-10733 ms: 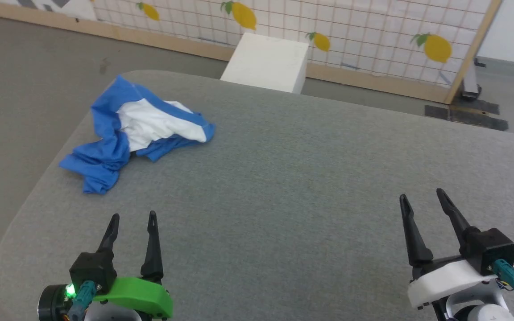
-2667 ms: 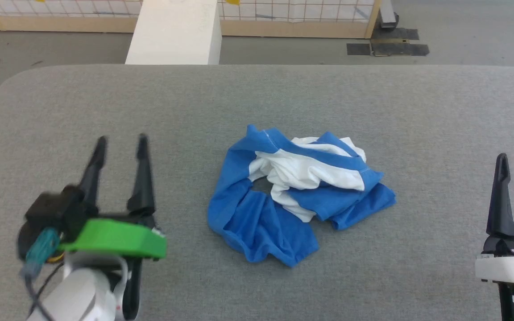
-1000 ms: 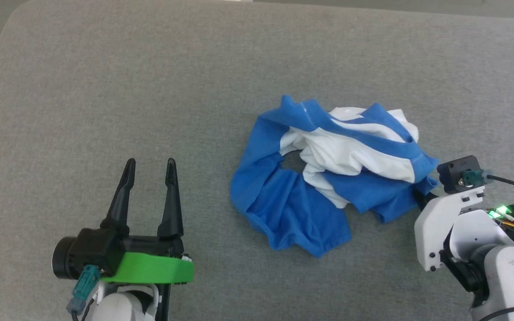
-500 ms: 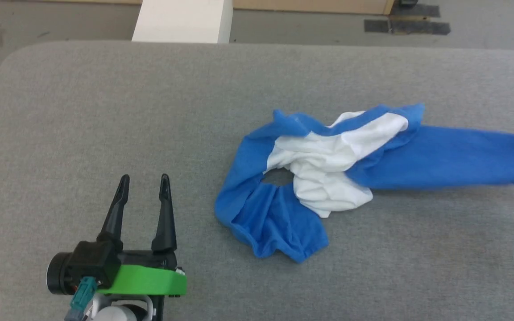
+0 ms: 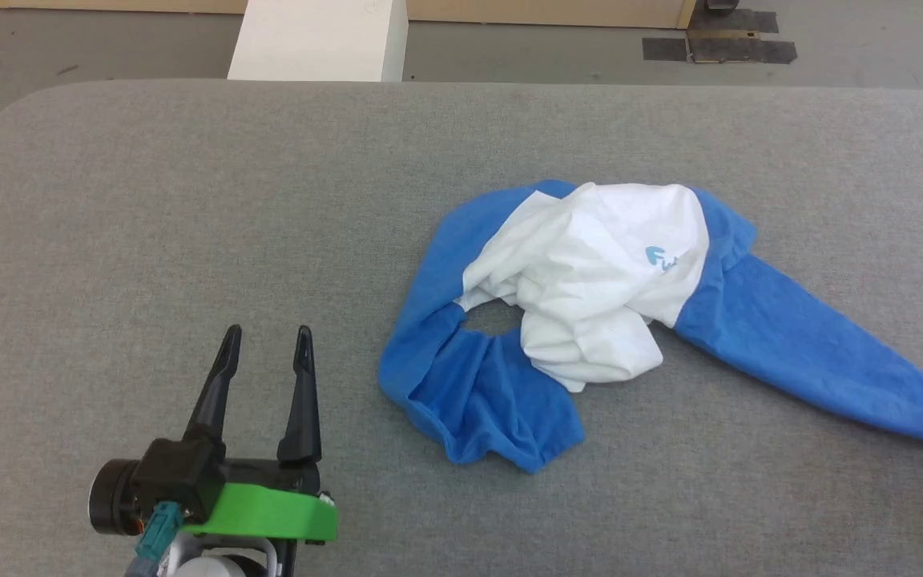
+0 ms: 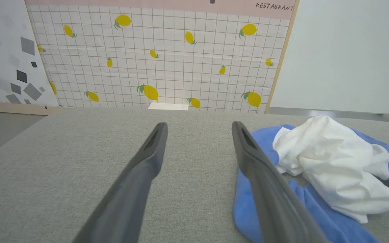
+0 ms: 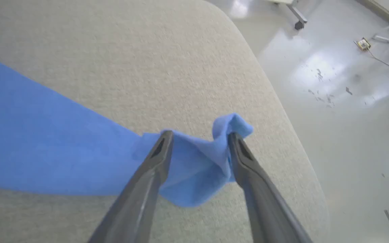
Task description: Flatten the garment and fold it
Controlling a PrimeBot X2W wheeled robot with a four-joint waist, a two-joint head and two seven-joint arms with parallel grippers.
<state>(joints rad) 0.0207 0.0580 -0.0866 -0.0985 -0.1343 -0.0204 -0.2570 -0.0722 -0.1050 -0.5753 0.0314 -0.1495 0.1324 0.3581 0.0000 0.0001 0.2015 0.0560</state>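
The garment [image 5: 590,280] lies crumpled at the middle of the grey table [image 5: 189,200], white body bunched on top, blue cloth around it. One blue part stretches out to the right edge of the head view. My left gripper [image 5: 265,340] stands open to the garment's left, apart from it; the left wrist view has the garment [image 6: 333,165] beside its right finger. In the right wrist view my right gripper [image 7: 199,136] is open, its fingers astride the bunched blue end of the garment [image 7: 198,168], which rests on the table near the table's rounded corner.
A white block [image 5: 317,40] stands on the floor beyond the table's far edge. Black tape patches [image 5: 718,48] mark the floor at the back right. The right wrist view has the table's edge and glossy floor [image 7: 343,101] close to the right.
My right gripper has pulled a blue part of the garment out to the right and opened, letting it drop onto the table. The white body has turned logo-up. The head camera shifted.
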